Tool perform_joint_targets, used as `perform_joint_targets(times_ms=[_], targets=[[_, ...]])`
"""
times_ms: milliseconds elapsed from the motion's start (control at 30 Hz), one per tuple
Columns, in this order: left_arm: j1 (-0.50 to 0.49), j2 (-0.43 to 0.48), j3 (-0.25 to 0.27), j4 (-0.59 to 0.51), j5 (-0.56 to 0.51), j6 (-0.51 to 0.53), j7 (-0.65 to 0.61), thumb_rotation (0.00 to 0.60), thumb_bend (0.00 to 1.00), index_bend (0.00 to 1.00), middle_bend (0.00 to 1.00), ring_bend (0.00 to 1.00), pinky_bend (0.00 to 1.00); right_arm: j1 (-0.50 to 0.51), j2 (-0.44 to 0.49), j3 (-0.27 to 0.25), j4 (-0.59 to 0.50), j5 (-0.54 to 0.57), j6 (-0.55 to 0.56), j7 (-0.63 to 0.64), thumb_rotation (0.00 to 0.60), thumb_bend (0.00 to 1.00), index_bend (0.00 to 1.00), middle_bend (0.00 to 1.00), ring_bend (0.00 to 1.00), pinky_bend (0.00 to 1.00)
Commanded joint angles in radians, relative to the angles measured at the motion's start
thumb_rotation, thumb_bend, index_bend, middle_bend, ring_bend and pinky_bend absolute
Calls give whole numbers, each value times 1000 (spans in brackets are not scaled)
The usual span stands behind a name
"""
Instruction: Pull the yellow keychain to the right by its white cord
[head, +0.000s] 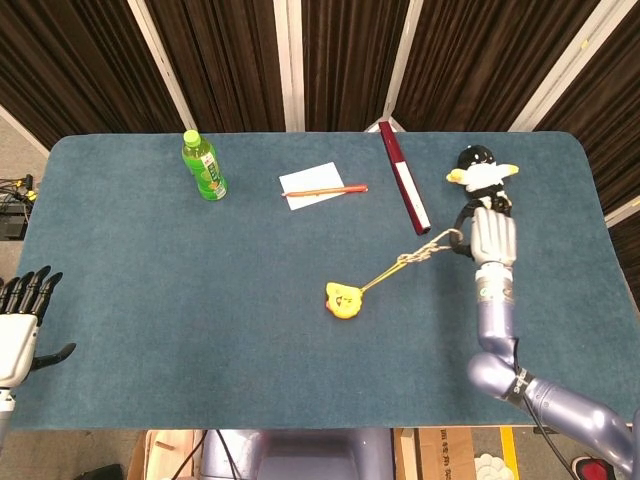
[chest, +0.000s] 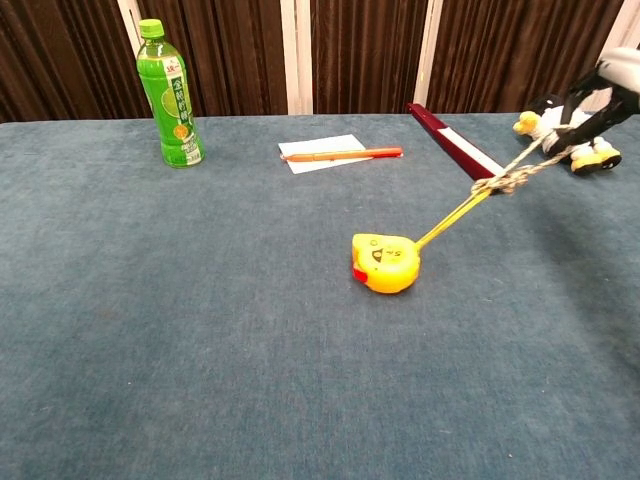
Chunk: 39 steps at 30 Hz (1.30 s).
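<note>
Right hand (head: 492, 236) pinching white cord (head: 441, 241), apparently between fingertips; yellow keychain (head: 343, 300) lying down-left, cord taut along that diagonal. Left hand (head: 22, 318) idling open, far off.

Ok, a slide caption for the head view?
Right hand holds the white cord taut, yellow keychain trailing at mid-table.

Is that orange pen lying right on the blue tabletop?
No, the orange pen lies across the white sheet of paper, which rests on the table.
</note>
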Motion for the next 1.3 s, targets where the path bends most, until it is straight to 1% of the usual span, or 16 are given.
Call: perform_joint_targets(times_ms=[33, 200, 700, 867, 1000, 1033, 1100, 1200, 1267, 1300], targets=[[0, 0, 0, 0, 0, 0, 1, 600, 0, 0, 0, 0, 0, -1, 8, 9, 19, 15, -5, 1, 600, 516, 665, 320, 54, 36], [0, -1, 1, -1, 1, 0, 3, 600, 0, 0, 0, 0, 0, 0, 17, 17, 52, 29, -7, 0, 600, 515, 665, 320, 54, 36], [1, -1, 0, -2, 1, 2, 7, 600, 0, 0, 0, 0, 0, 9, 48, 70, 179, 74, -1, 6, 600, 515, 665, 320, 54, 36], [1, -2, 1, -2, 2, 3, 9, 600, 0, 0, 0, 0, 0, 7, 56, 78, 212, 77, 2, 9, 600, 515, 665, 320, 54, 36], [0, -3, 2, -3, 7, 3, 12, 600, 0, 0, 0, 0, 0, -1, 57, 75, 216, 80, -3, 13, 600, 517, 658, 320, 54, 36], [0, -3, 2, -3, 8, 4, 13, 600, 0, 0, 0, 0, 0, -4, 57, 72, 215, 81, -6, 14, 600, 517, 633, 319, 54, 36], [0, -4, 3, -4, 10, 6, 14, 600, 0, 0, 0, 0, 0, -10, 58, 62, 212, 79, -13, 13, 600, 517, 520, 283, 39, 36], [0, -3, 4, -4, 13, 7, 15, 600, 0, 0, 0, 0, 0, -22, 63, 46, 200, 77, -30, 9, 600, 519, 185, 123, 0, 14], [0, -3, 5, -5, 16, 8, 15, 600, 0, 0, 0, 0, 0, -32, 70, 40, 180, 85, -43, 9, 600, 496, 45, 56, 0, 1], [0, -2, 5, -5, 18, 9, 15, 600, 0, 0, 0, 0, 0, -36, 75, 37, 169, 88, -46, 8, 600, 475, 14, 36, 0, 0]])
